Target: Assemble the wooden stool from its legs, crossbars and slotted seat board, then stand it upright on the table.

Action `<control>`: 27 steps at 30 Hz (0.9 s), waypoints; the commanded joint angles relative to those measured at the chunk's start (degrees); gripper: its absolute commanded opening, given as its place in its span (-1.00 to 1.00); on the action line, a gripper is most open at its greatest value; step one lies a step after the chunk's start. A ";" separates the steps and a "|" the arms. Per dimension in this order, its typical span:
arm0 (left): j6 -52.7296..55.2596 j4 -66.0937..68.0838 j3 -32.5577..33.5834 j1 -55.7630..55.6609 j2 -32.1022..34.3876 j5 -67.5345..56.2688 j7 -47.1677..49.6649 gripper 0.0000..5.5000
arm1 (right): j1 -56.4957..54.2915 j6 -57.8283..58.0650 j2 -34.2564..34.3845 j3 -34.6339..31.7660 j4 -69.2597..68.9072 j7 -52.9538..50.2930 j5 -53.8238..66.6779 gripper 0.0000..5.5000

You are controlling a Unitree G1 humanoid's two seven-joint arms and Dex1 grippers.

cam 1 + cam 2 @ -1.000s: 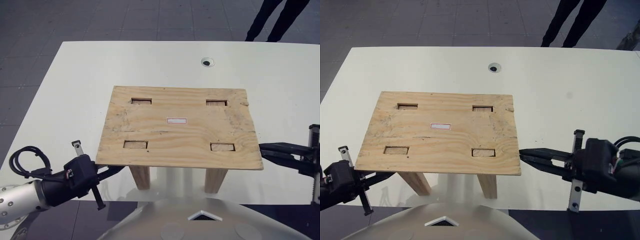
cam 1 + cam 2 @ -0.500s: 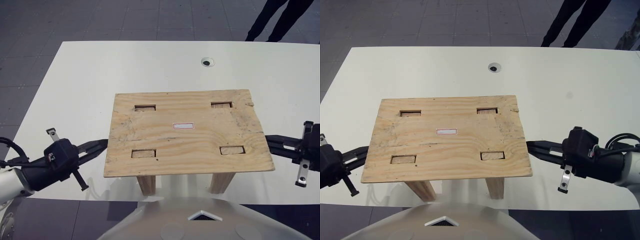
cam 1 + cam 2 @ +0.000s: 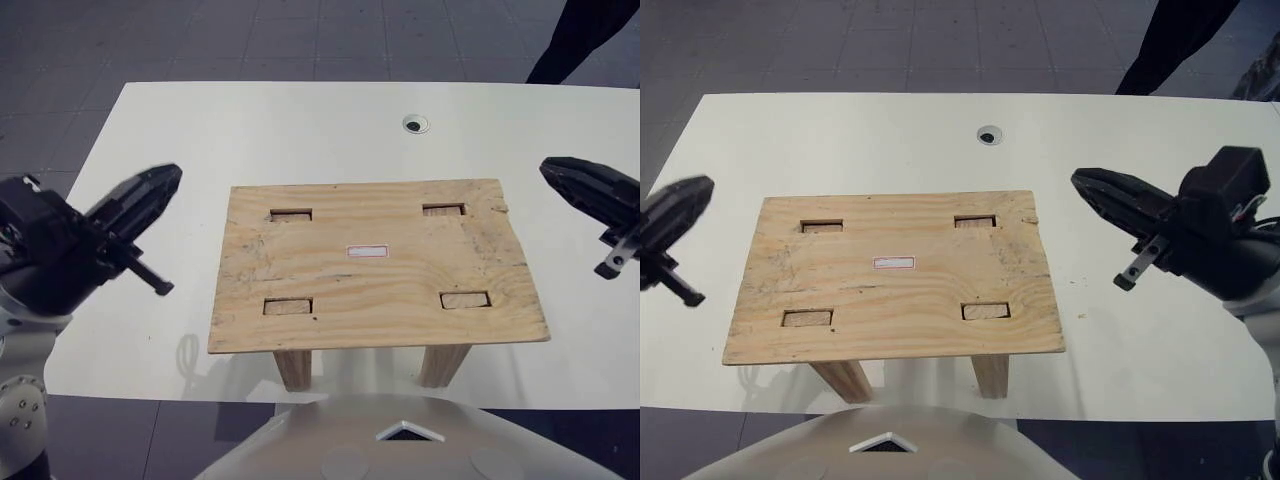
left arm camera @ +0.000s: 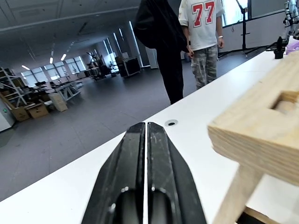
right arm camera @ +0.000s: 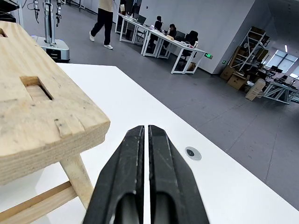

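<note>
Your stool (image 3: 375, 265) stands upright near the middle of the table (image 3: 300, 130). Its seat board (image 3: 380, 290) lies flat on top, with a leg end showing in each of the four slots (image 3: 290, 215). Two legs (image 3: 291, 368) show under the near edge, and a crossbar (image 5: 32, 205) runs low between legs on the right side. The assembly looks finished, so what remains, if anything, is a check or a small nudge. The board's long axis runs across you, left to right, and the stool sits between your two arms, one short edge facing each. Your left gripper (image 3: 170, 178) hangs off the far left corner and your right gripper (image 3: 550, 170) off the far right corner. Both are raised above the tabletop and clear of the wood, about equally near. Each is closed on nothing, fingers (image 4: 124, 177) pressed flat together. Beyond the stool lies a cable hole (image 3: 413, 124).
</note>
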 commanded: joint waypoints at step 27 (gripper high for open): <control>6.94 8.23 -13.62 -34.94 -2.50 -19.63 17.94 -0.96 | -31.53 8.45 9.91 31.84 -1.79 -23.73 14.62 -0.95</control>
